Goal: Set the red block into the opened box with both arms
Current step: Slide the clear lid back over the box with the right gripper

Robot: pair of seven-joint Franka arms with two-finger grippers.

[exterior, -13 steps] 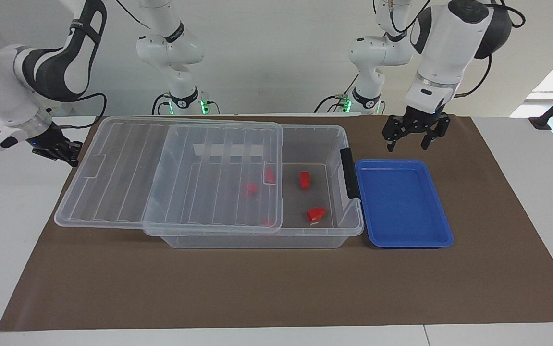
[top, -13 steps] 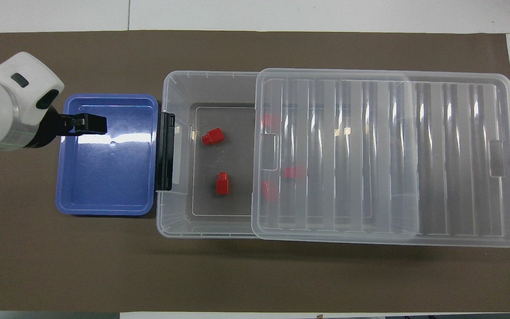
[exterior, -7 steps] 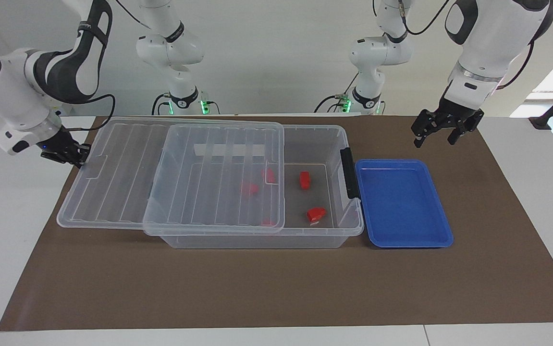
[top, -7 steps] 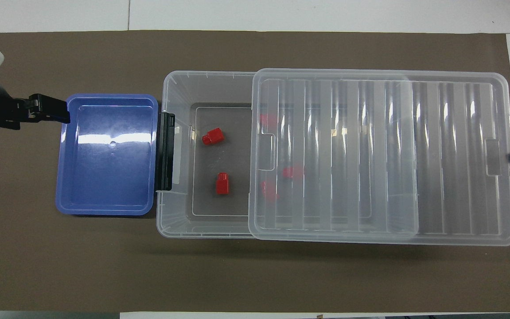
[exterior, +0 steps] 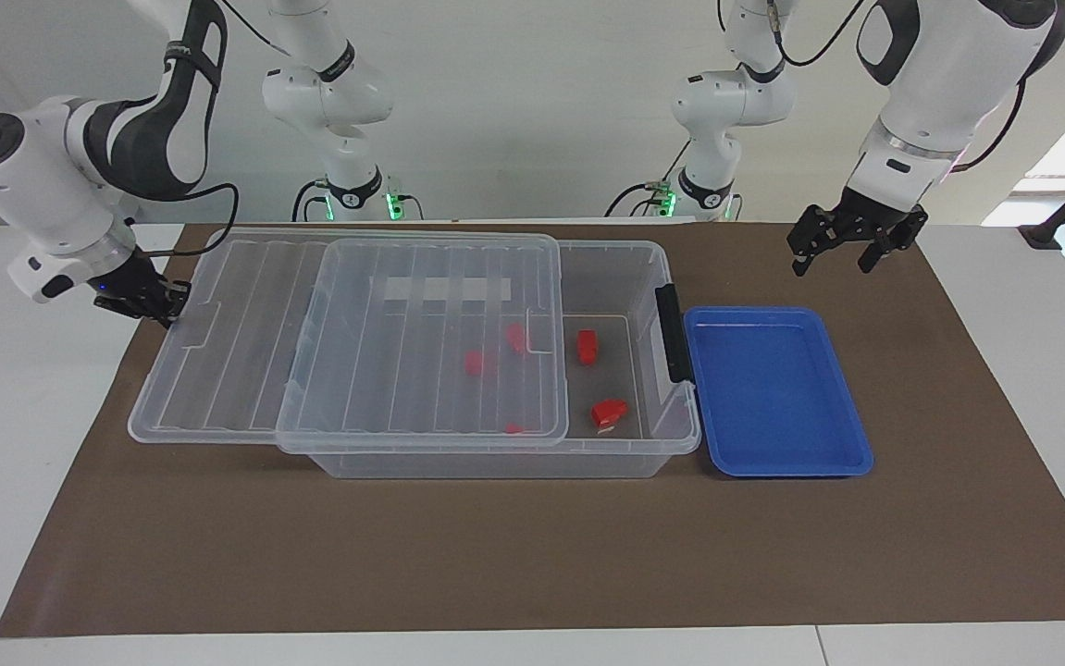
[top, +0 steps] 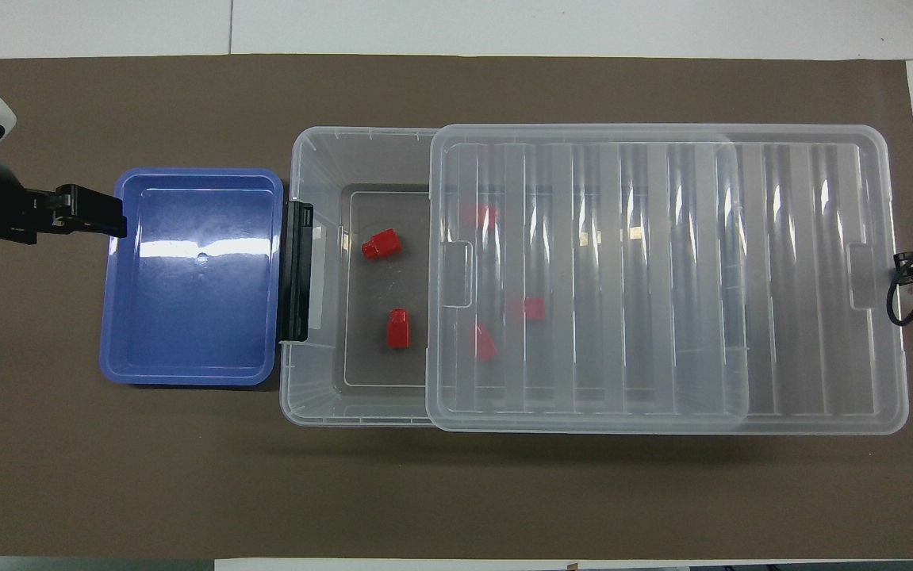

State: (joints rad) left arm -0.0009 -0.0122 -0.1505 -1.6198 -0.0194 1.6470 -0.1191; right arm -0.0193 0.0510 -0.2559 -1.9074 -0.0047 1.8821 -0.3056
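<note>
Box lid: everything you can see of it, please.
The lid is clear, see-through plastic with parallel ribs and a raised rim. It lies flat on the box, slid toward the right arm's end of the table so that it overhangs there, leaving the black-latch end of the box uncovered. Red pieces show through it. The right gripper, shut, is at its overhanging short edge; contact can't be confirmed.
</note>
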